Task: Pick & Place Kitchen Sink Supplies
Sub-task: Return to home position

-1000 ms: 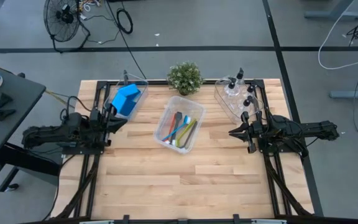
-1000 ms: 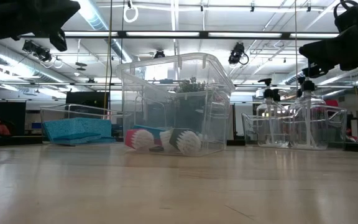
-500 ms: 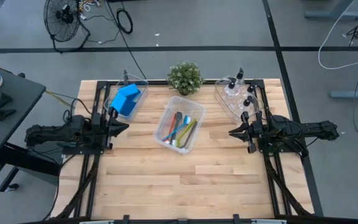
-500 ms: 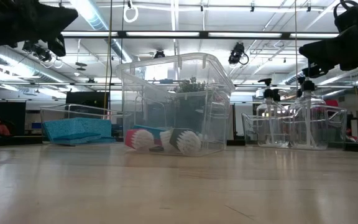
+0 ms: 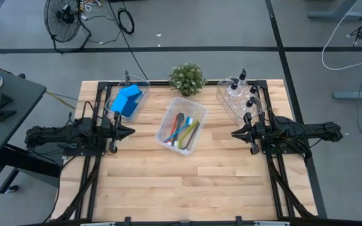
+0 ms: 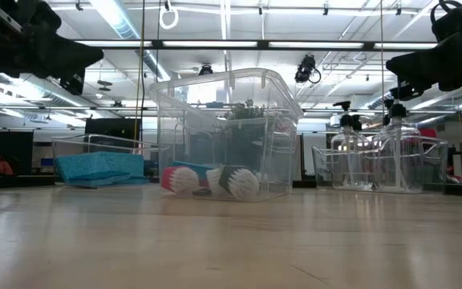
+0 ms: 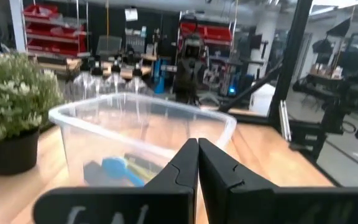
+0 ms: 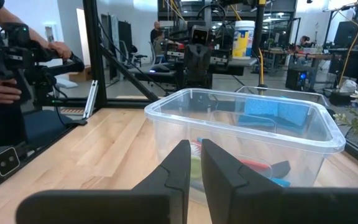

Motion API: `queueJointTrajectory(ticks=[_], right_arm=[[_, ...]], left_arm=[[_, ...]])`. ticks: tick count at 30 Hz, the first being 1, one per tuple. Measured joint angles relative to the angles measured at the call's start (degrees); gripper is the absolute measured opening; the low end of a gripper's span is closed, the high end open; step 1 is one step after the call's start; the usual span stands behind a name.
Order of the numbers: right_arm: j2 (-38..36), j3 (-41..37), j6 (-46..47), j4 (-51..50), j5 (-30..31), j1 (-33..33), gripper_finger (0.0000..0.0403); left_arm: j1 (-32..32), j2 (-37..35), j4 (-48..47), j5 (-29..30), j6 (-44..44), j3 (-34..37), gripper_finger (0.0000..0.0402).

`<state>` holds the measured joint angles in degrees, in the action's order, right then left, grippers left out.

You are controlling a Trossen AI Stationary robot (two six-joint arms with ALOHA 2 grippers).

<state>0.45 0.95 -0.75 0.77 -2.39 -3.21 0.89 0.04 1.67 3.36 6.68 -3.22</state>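
Blue sponges (image 5: 127, 100) lie in the clear bin at the table's far left, also seen in the low view (image 6: 99, 168). Coloured brushes (image 5: 182, 130) lie in the middle bin (image 5: 168, 116), bristle heads against its near wall (image 6: 215, 181). Pump bottles (image 5: 241, 94) stand in the far-right bin, also visible in the low view (image 6: 371, 156). My left gripper (image 5: 129, 132) hovers shut just near of the sponge bin, pointing toward the brush bin (image 7: 142, 134). My right gripper (image 5: 234, 134) hovers shut to the right of the brush bin (image 8: 241, 134), pointing at it. Both hold nothing.
A small potted plant (image 5: 186, 78) stands at the far edge between the bins. The near half of the wooden table (image 5: 193, 182) is bare board. People stand in the room beyond the table's left side (image 8: 5, 74).
My left gripper has dropped a little and tilted slightly, still pointing toward the table's right. The right arm has kept still.
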Motion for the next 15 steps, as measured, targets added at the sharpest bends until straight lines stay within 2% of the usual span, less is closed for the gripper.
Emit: queueJointTrajectory(ticks=[15], right_arm=[[-0.02, 0.00, -0.07, -0.01, -0.02, 0.01, 0.0043]], left_arm=[[-1.14, 0.04, -6.97, 1.51, 0.11, -0.11, 0.0017]])
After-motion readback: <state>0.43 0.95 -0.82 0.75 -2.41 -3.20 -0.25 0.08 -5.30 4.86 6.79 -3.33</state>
